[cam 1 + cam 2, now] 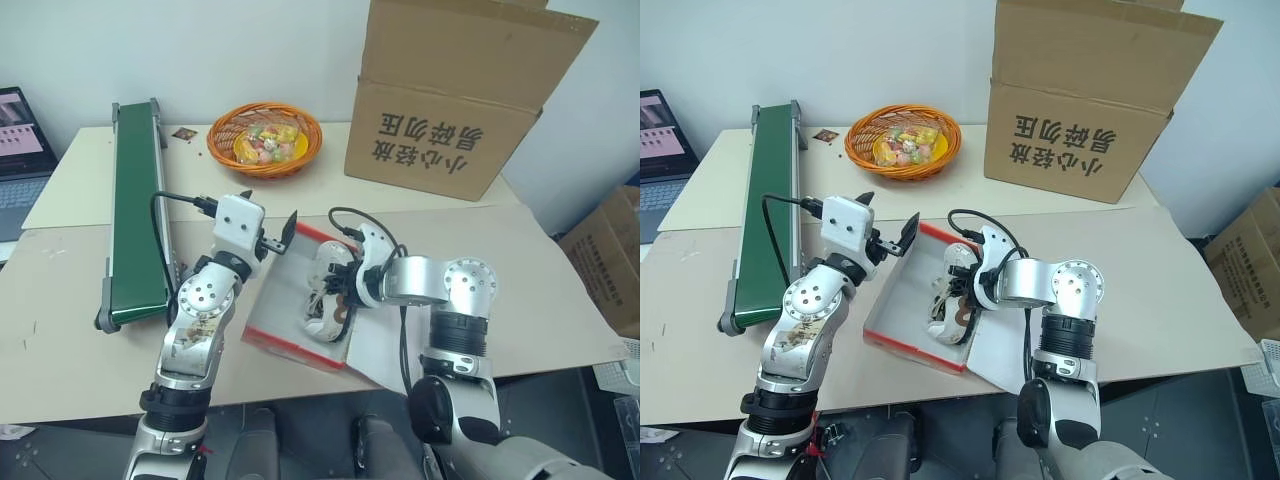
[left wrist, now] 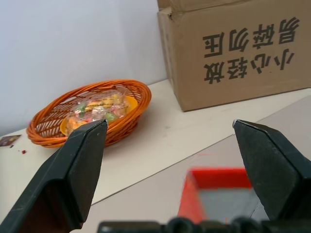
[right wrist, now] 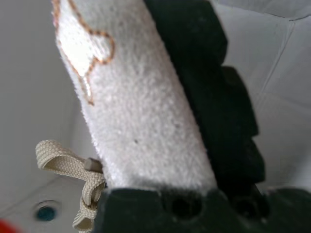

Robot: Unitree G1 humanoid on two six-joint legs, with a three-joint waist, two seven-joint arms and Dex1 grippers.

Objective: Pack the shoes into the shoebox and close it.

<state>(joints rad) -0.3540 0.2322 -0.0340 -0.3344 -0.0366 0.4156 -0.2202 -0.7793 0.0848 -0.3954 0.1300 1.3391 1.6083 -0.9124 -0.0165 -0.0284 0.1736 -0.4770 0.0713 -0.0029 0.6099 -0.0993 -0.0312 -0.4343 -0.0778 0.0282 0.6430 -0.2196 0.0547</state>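
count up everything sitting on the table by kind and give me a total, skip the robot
Shoes: 1, in the shoebox
Shoebox: 1
Brown carton: 1
Orange basket: 1
Green conveyor: 1
Laptop: 1, at the table's left edge
Total: 6

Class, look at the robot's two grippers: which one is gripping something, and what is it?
The right gripper, down inside the red-orange shoebox, is shut on a white sneaker. The left gripper stands open and empty over the box's far corner.
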